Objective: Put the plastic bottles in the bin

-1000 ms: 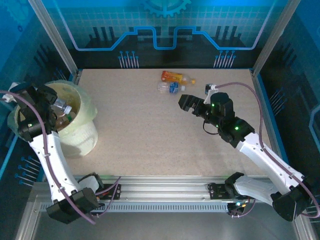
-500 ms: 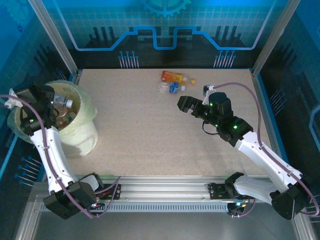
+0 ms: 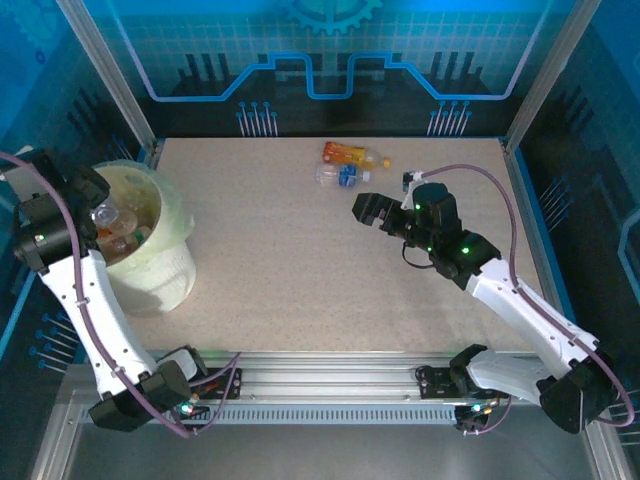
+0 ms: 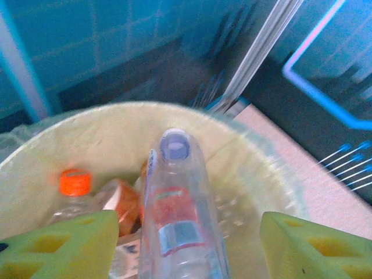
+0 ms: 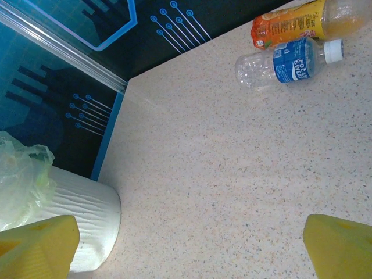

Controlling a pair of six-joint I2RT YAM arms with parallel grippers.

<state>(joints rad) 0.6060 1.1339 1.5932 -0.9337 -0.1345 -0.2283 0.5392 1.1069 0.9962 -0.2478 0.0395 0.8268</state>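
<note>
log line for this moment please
left hand: open over bin, red-label bottle loose between fingers | right hand: open, short of orange bottle and blue-label bottle on table

The left arm [image 3: 95,312] rises along the frame's left edge, the left gripper [image 4: 189,238] held with jaws parted. The right arm [image 3: 520,306] stretches toward centre right, the right gripper [image 3: 366,209] spread wide.

My cream, bag-lined bin [image 3: 165,270] holds a red-labelled clear bottle [image 4: 180,215], cap up; orange-labelled bottle [image 3: 345,154] and blue-labelled bottle [image 3: 340,176] lie well apart from it.
</note>
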